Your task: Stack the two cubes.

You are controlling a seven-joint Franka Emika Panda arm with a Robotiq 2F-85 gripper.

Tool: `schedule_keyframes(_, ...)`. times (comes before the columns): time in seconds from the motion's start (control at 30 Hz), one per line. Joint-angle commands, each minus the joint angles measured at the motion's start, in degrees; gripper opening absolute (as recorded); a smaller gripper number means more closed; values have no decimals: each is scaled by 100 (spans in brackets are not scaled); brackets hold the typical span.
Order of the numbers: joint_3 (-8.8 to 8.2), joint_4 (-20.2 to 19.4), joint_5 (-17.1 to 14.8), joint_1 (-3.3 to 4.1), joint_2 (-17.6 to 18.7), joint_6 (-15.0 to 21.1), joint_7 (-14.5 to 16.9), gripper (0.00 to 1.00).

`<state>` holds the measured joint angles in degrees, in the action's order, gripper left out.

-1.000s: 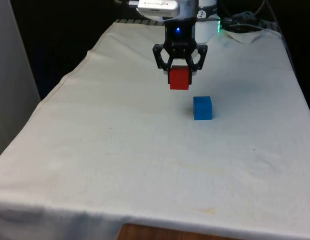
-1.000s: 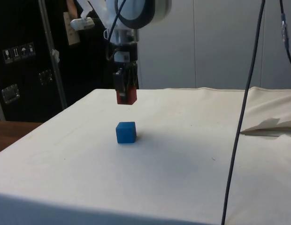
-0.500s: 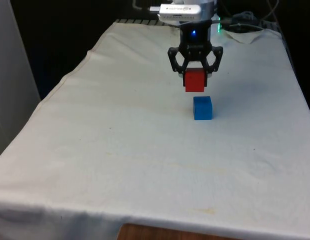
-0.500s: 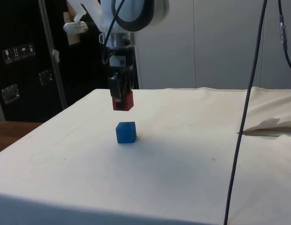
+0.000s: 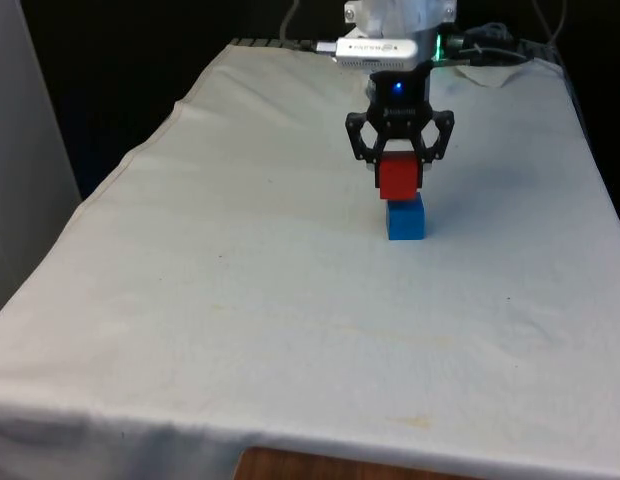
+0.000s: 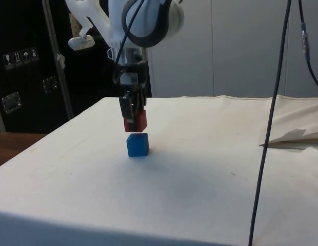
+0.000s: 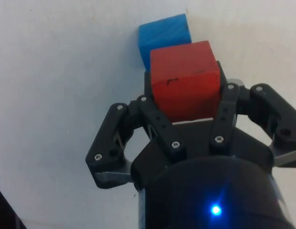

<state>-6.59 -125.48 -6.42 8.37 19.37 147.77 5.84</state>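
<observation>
the gripper, jaws closed on the red cube, hangs just above the blue cube, apparently slightly off-centre over it, with the release yet to come.

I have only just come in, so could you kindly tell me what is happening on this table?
The robot arm's gripper is shut on a red cube and holds it just above a blue cube that sits on the white cloth. In the side view a thin gap shows between the two cubes, so the red one is not yet set down. From the wrist view the red cube sits a little off the blue one's middle rather than squarely over it.
</observation>
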Motion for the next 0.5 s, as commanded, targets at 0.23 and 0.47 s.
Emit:
schedule_keyframes(0.23,40,120,0,0,229,69,6,1)
schedule_keyframes(0.47,46,115,6,0,241,86,6,1)
